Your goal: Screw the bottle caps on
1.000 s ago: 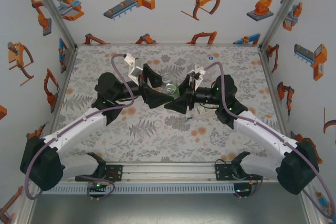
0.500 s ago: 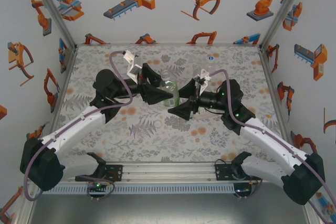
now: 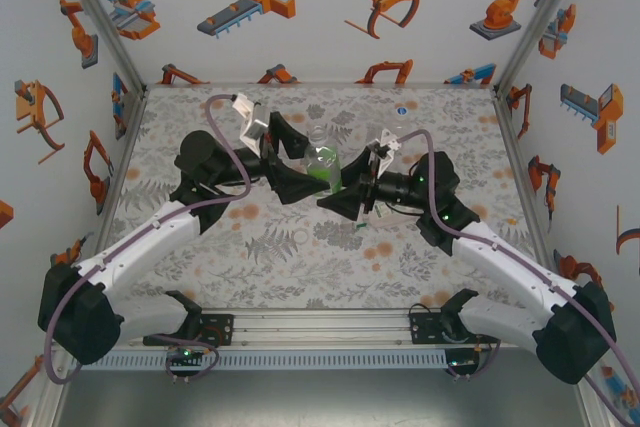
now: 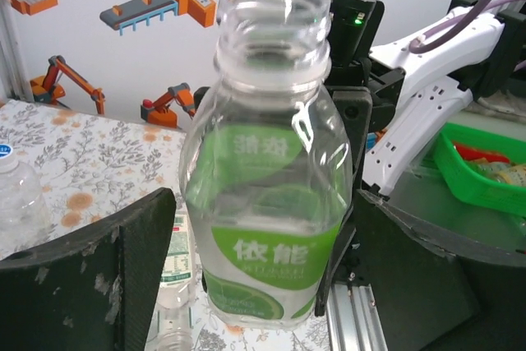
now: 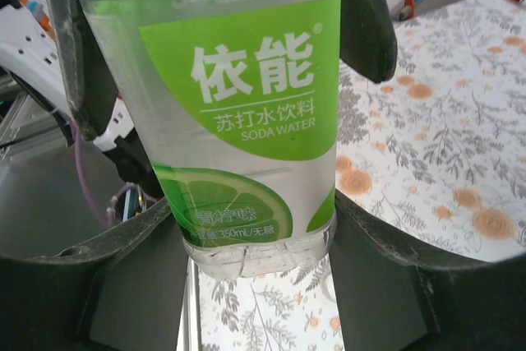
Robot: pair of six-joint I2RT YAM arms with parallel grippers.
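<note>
Top view: your two arms (image 3: 170,232) meet over the middle of the flowered worktop (image 3: 260,257). The labelled bottle (image 3: 322,160) sits between their tips, green label showing. A blue cap (image 3: 401,107) lies beyond that bottle, to its right.

Left wrist view: the labelled bottle (image 4: 267,203) stands upright, centre frame (neck open, threads bare). The left jaws are released; the dark fingers (image 4: 123,269) flank the bottle, with a gap showing on its left. Further left of the bottle is a clear bottle (image 4: 16,195) wearing the blue cap (image 4: 4,151).

Right wrist view: the right jaws are grasping the labelled bottle (image 5: 246,121) at its base, fingers (image 5: 123,293) pressed against both sides. It is held clear of the worktop (image 5: 444,145), which lies below and to its right.
</note>
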